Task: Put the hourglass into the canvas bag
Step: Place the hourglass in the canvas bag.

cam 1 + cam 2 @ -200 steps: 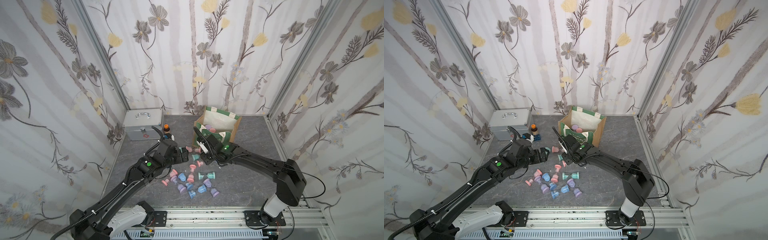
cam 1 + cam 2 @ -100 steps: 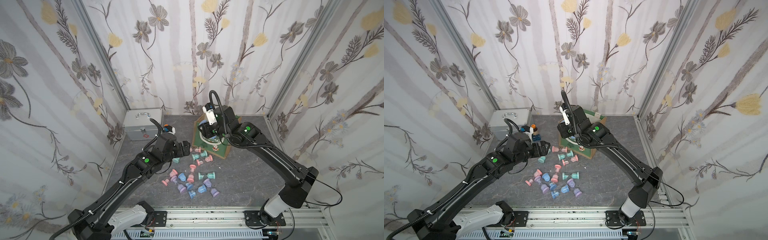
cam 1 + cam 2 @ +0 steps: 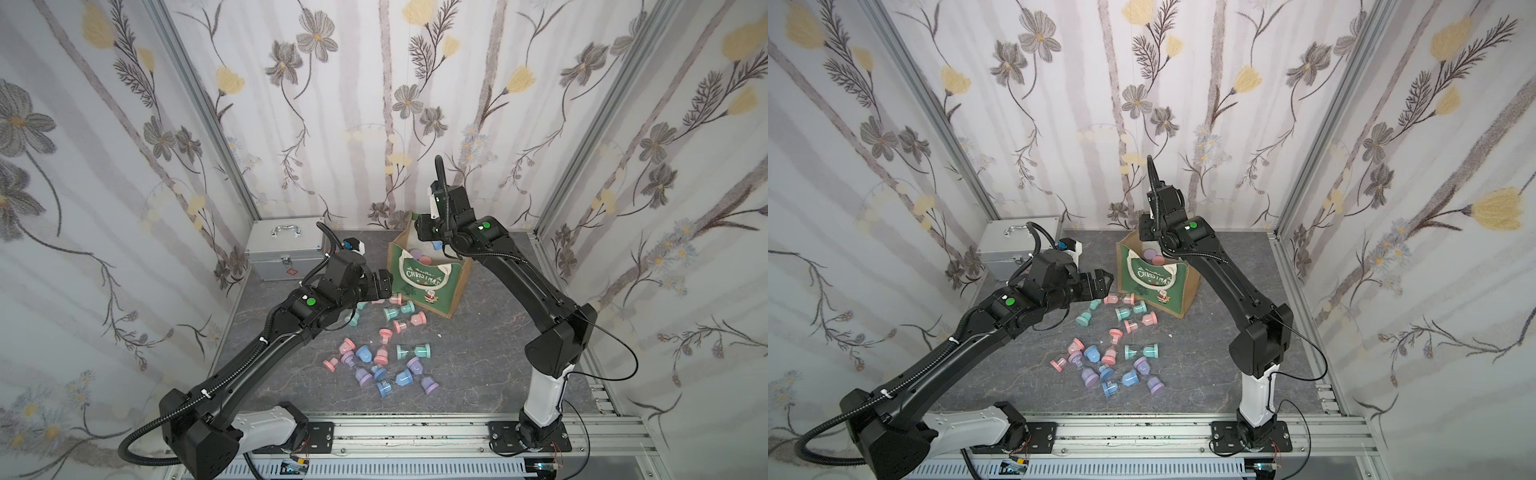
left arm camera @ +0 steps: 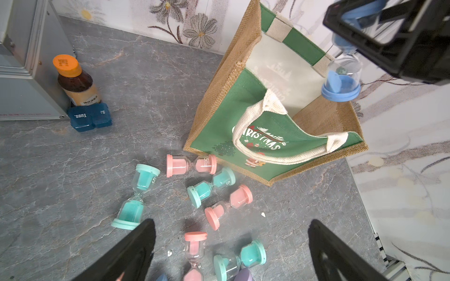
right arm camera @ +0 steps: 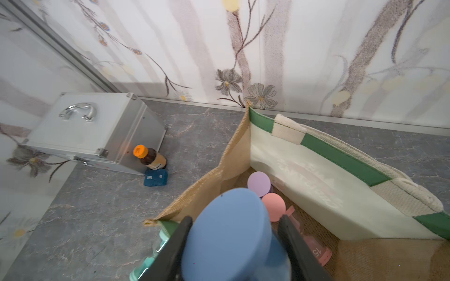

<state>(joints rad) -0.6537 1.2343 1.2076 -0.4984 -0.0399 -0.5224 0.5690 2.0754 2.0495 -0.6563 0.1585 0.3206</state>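
The canvas bag [image 3: 424, 278] [image 3: 1152, 284] stands open at the back of the table, green front with "CHRISTMAS" lettering, jute sides. My right gripper [image 3: 432, 235] [image 5: 235, 222] hangs over its mouth, shut on a blue hourglass [image 4: 341, 80] [image 5: 231, 233] that points down into the opening. Purple [image 5: 259, 182] and pink [image 5: 274, 206] hourglasses lie inside the bag [image 5: 304, 170]. My left gripper [image 3: 384, 282] [image 3: 1100, 282] [image 4: 231, 226] hovers open and holds nothing, above several loose hourglasses [image 3: 382, 345] [image 4: 191, 165] on the table in front of the bag [image 4: 243, 116].
A silver metal case [image 3: 286, 249] [image 5: 92, 129] sits at the back left. An orange-capped brown bottle [image 4: 74, 80] and a blue pill box [image 4: 89, 116] stand beside it. Flowered walls close in the back and both sides.
My right arm rose from the pile on the table with the blue hourglass and swung back over the bag's mouth. My left gripper moved slightly towards the bag and stayed open.
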